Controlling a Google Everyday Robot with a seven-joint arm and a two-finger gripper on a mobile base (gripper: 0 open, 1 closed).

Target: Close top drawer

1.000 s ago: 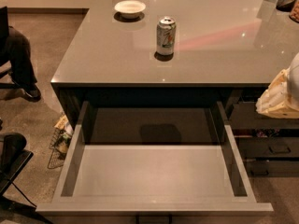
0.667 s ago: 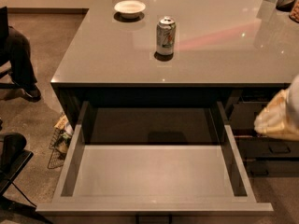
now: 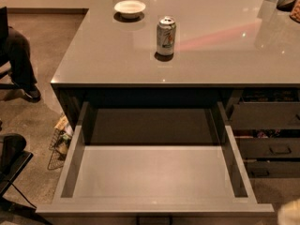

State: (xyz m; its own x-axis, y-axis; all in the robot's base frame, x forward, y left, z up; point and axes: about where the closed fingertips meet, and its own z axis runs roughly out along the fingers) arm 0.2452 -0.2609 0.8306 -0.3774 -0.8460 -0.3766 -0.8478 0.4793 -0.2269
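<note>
The top drawer [image 3: 154,177] stands pulled far out from under the grey countertop [image 3: 117,60]. It is wide and deep, with a pale grey, empty inside. Its front rim runs along the bottom of the view, and the top of its small metal handle [image 3: 153,219] peeks out at the bottom centre. Of my gripper [image 3: 289,213] only a pale tip shows in the bottom right corner, just right of the drawer's front right corner.
A drink can [image 3: 166,35] and a white bowl [image 3: 130,7] stand on the countertop. Narrower dark drawers [image 3: 267,130] are stacked at the right, the upper one partly out. A person's leg [image 3: 18,62], a black chair [image 3: 11,161] and a wire basket [image 3: 60,142] are at the left.
The pale gripper has dropped from the right edge beside the drawer's back corner to the bottom right corner. The drawer has stayed open.
</note>
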